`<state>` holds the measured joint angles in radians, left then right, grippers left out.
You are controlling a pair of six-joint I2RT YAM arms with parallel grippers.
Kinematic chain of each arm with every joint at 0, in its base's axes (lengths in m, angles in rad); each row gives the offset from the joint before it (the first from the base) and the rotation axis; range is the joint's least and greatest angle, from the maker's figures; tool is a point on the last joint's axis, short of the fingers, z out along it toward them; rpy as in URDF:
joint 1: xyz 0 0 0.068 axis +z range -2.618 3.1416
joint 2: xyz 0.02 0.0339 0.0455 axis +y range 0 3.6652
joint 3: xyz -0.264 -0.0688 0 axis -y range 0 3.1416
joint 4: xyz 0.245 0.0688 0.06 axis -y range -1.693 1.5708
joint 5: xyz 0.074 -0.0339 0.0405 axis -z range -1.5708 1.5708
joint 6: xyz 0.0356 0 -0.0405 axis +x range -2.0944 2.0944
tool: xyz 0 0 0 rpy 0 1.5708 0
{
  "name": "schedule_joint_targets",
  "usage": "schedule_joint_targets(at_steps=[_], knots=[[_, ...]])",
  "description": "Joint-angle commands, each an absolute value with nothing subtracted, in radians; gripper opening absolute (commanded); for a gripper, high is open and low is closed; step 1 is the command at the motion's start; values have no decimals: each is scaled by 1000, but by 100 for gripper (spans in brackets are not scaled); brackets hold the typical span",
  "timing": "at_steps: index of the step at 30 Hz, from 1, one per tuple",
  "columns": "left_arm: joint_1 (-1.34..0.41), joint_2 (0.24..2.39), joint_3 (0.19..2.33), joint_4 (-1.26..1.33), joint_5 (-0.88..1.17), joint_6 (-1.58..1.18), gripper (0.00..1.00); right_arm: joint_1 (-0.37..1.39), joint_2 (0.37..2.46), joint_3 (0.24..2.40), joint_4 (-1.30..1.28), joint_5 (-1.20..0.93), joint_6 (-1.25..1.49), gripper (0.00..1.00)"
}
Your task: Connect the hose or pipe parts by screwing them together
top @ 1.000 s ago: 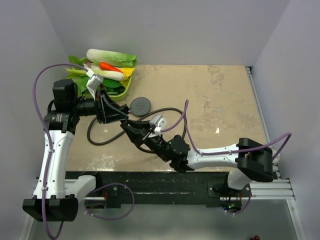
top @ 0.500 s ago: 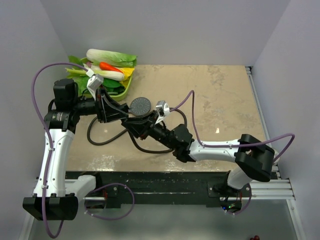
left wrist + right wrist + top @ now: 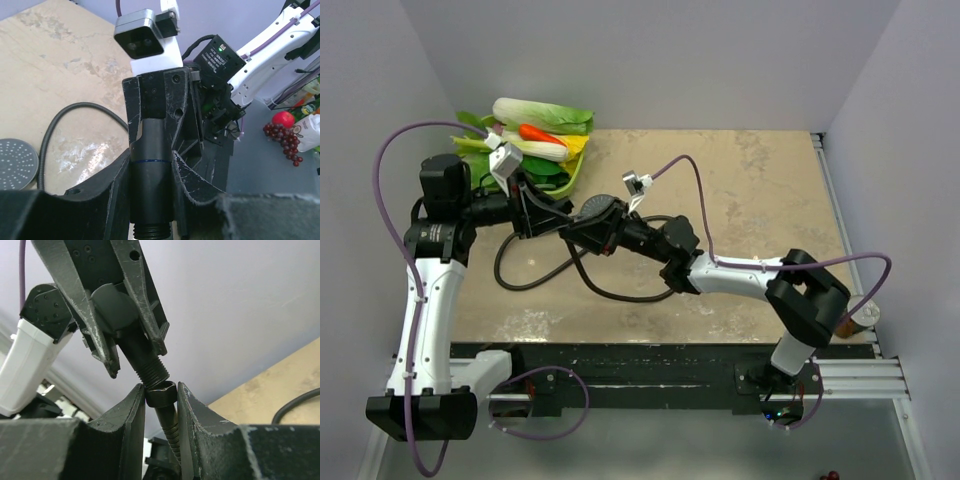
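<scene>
My left gripper [image 3: 560,221] is shut on a short dark pipe part [image 3: 150,175] with a thread at one end, held above the table. My right gripper [image 3: 160,390] is shut on the hose's end nut [image 3: 161,395]. The nut's mouth touches the pipe's threaded tip [image 3: 151,369] at a slight angle. Below the nut, the ribbed hose [image 3: 171,432] runs down between my fingers. The rest of the hose [image 3: 620,295] loops across the table. The grey shower head [image 3: 603,207] lies face up on the table behind both grippers, and its round face [image 3: 17,162] shows in the left wrist view.
A green tray of toy vegetables [image 3: 535,140] fills the back left corner, close behind my left wrist. Purple cables [image 3: 680,170] arch over both arms. Another hose loop [image 3: 515,280] lies near the left arm. Walls close the table at the back and both sides.
My right gripper has turned with the hose nut, bringing it against the pipe's threaded tip. The left arm shifted slightly. The shower head stayed put.
</scene>
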<state>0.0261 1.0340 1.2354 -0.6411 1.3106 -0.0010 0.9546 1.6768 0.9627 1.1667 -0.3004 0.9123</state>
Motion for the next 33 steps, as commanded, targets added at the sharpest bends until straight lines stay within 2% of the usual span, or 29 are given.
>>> schedule_joint_targets(at_steps=[1, 12, 19, 22, 28, 31, 33], knots=[[-3, 996, 1233, -857, 1703, -61, 0, 824, 1686, 1150, 1825, -118, 1075, 0], [-3, 989, 1258, -850, 1704, -86, 0, 761, 1802, 1327, 1827, -259, 1267, 0], [-5, 988, 1269, -802, 1704, -167, 0, 742, 1812, 1362, 1827, -394, 1322, 0], [-3, 994, 1285, -767, 1704, -225, 0, 726, 1798, 1339, 1827, -455, 1353, 0], [-11, 997, 1350, -770, 1704, -245, 0, 681, 1694, 1154, 1827, -511, 1327, 0], [-15, 994, 1350, -781, 1704, -249, 0, 680, 1692, 1150, 1825, -518, 1334, 0], [-17, 993, 1351, -785, 1704, -250, 0, 680, 1703, 1170, 1825, -515, 1345, 4]])
